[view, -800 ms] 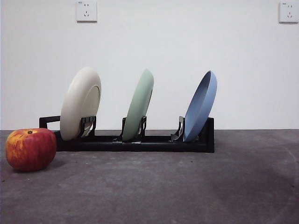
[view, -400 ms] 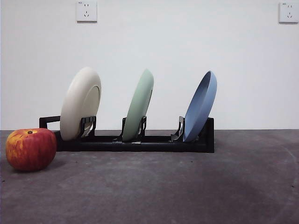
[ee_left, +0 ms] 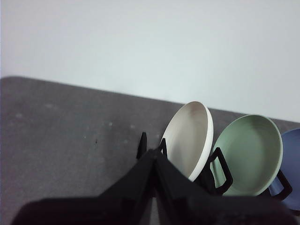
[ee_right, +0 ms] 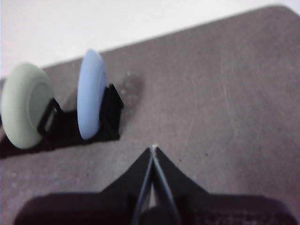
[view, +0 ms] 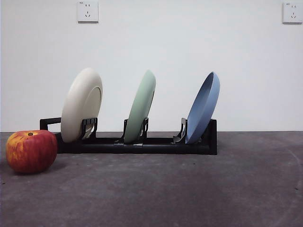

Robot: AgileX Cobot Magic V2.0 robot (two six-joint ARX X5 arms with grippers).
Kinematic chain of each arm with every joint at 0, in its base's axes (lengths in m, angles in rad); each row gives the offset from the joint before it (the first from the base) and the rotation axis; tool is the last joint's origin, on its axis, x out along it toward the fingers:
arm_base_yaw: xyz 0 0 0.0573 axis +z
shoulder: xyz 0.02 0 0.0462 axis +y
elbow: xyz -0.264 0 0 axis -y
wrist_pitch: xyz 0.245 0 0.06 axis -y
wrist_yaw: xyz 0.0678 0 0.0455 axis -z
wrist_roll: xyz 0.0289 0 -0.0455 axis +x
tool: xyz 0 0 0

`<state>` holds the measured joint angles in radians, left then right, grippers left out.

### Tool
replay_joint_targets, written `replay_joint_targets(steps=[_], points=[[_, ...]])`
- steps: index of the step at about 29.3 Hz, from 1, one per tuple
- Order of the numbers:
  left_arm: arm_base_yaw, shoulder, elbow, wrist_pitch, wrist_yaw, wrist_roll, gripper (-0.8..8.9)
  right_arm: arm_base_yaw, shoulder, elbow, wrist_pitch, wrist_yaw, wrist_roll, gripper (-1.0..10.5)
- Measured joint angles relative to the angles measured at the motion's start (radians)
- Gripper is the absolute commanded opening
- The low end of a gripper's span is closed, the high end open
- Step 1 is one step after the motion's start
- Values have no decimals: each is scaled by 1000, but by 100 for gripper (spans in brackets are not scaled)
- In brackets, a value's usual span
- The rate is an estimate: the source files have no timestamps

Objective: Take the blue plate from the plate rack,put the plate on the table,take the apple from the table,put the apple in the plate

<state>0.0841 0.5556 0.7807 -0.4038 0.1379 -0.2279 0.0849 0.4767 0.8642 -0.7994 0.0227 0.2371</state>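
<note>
The table (view: 189,189) is a rough, mottled dark grey slab, like concrete. Along its back lies the plate rack (view: 142,144), long, low and black with slotted uprights. Three matte round plates lean in it: a cream-white plate (view: 81,104), a pale green plate (view: 140,105), and at the end the blue plate (view: 203,106), shallow with a raised rim. The apple (view: 31,150), red streaked with yellow, sits on the table beside the cream end. The left gripper (ee_left: 154,157) and right gripper (ee_right: 153,152) both hang above the table, jaws pressed together, holding nothing.

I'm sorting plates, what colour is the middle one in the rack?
Pale green plate, clearest in the front view.
</note>
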Motion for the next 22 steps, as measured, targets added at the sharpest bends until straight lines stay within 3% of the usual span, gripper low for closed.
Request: replay_joint_targets(steps=[8, 11, 15, 17, 22], points=[[0, 248, 269, -197, 32, -2, -5, 0, 211, 162, -112, 6, -2, 0], [0, 347, 352, -229, 141, -1, -4, 0, 275, 203, -177, 6, -2, 0], [-15, 529, 504, -236, 386, -3, -5, 0, 363, 239, -222, -29, -19, 0], [-59, 629, 575, -242, 454, -10, -5, 0, 379, 240, -225, -31, -22, 0], [-239, 892, 813, -318, 464, -11, -6, 0, 404, 241, -247, -67, -24, 0]])
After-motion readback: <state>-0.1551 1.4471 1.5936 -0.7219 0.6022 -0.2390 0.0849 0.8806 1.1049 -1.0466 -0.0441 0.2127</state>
